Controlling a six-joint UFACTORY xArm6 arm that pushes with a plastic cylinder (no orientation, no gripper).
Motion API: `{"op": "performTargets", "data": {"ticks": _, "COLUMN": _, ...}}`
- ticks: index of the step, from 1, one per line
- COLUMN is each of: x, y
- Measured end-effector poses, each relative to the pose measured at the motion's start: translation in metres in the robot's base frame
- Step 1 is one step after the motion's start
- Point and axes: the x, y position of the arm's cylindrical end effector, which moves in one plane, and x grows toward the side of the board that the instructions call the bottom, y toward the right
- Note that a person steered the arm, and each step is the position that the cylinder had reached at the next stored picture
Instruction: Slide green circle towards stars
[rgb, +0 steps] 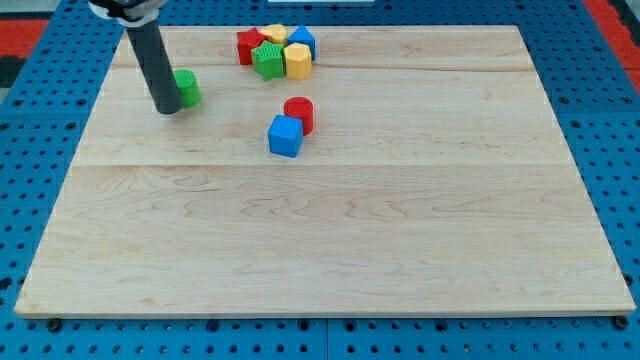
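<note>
The green circle (188, 88) lies near the board's upper left. My tip (167, 110) rests on the board just left of it, touching or almost touching its left side; the rod hides part of the block. A cluster at the top centre holds a red star (248, 45), a green star (268, 60), a yellow heart (275, 34), a yellow hexagon (297, 61) and a blue block (303, 40). The cluster sits to the right of the green circle and a little above it.
A red cylinder (299, 113) and a blue cube (285, 136) sit together below the cluster, right of the green circle. The wooden board (330, 230) lies on a blue perforated table (40, 150).
</note>
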Motion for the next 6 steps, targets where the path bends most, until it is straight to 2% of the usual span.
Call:
{"op": "performTargets", "data": {"ticks": 1, "x": -0.018, "y": -0.021}}
{"op": "performTargets", "data": {"ticks": 2, "x": -0.023, "y": -0.015}}
{"op": "performTargets", "data": {"ticks": 3, "x": -0.004, "y": 0.023}}
{"op": "performTargets", "data": {"ticks": 4, "x": -0.004, "y": 0.041}}
{"op": "performTargets", "data": {"ticks": 6, "x": -0.036, "y": 0.042}}
